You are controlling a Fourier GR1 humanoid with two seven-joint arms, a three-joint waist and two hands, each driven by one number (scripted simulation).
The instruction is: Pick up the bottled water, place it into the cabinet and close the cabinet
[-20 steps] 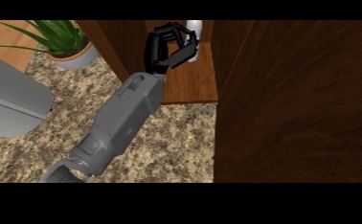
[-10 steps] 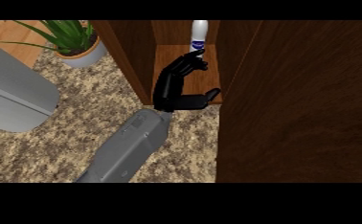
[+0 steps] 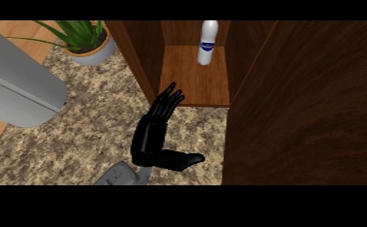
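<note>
Bottled water (image 3: pixel 208 42) upright inside cabinet (image 3: pixel 195 78), open-fingered right robot hand (image 3: pixel 154 136) outside, potted plant (image 3: pixel 87 40) left.

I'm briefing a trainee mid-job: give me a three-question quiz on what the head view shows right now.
1. True or false: the bottled water stands upright inside the cabinet.
2. The hand in view is: A) curled round the bottle, B) open and apart from the bottle, C) pressing the cabinet door.
3. What stands on the counter left of the cabinet?

Key: 1 true; 2 B; 3 a potted plant.
</note>
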